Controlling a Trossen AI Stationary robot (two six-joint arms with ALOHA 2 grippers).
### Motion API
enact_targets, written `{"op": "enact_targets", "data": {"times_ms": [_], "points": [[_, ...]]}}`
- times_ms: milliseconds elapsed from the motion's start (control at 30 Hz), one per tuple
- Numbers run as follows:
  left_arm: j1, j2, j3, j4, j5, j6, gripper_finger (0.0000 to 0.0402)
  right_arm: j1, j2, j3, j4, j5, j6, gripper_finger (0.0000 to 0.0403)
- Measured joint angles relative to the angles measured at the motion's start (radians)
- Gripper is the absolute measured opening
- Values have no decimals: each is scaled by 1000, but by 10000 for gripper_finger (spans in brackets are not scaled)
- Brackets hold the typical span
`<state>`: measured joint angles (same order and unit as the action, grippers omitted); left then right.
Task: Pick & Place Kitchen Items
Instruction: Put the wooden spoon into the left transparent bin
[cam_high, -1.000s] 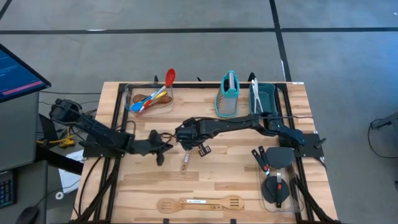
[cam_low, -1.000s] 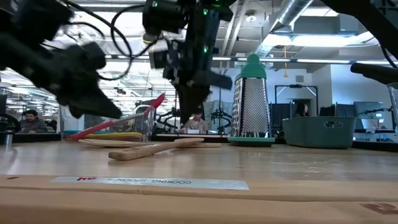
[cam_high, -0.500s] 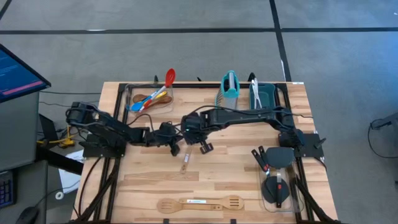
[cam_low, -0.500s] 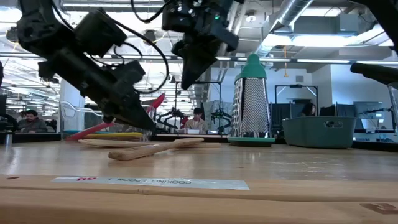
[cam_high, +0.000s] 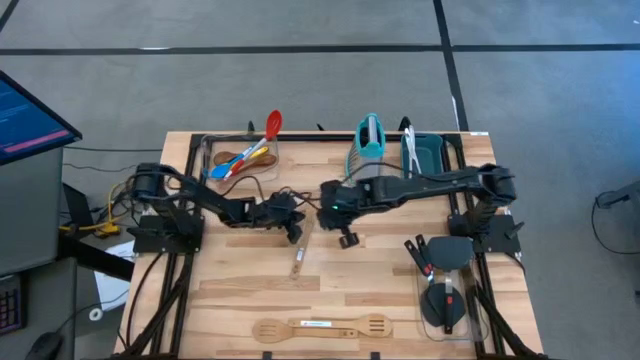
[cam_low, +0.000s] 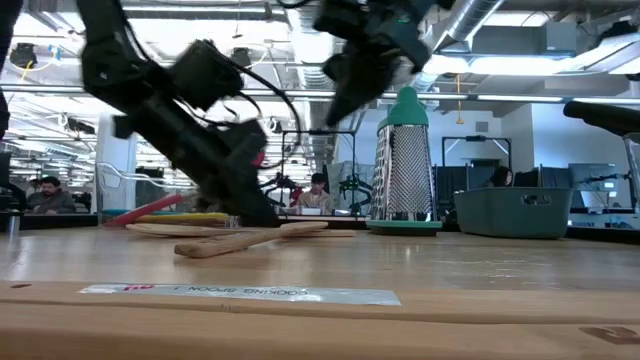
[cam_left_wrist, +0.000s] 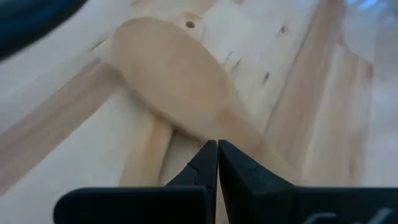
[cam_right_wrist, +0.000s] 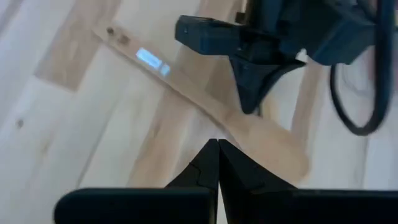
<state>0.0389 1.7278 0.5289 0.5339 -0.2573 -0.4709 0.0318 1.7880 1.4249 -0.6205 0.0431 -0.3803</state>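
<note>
Jaws pressed together on both grippers; left gripper (cam_high: 296, 230) hovers over the wooden spoon (cam_high: 299, 252), right gripper (cam_high: 325, 203) beside. Descending closed risks shoving it.

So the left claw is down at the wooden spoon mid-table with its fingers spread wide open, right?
Not quite. The left claw is down at the wooden spoon mid-table, but its fingers are pressed together, not spread. The left wrist view shows them shut just short of the spoon's bowl, with nothing between them.
</note>
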Motion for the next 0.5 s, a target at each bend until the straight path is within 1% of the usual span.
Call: {"op": "enact_targets", "data": {"times_ms": [200,267,367,400,500], "points": [[15,84,76,-2,35,5,1,14,-121,-137,66,66,41,0],[15,113,115,6,48,21,1,14,-158,-178,94,68,45,0],[15,130,151,0,63,41,1,14,-201,-225,145,70,72,0],[15,134,161,2,72,50,1,12,-216,-243,133,69,81,0],[15,112,158,-10,71,54,1,5,-228,-282,161,62,103,0]]}}
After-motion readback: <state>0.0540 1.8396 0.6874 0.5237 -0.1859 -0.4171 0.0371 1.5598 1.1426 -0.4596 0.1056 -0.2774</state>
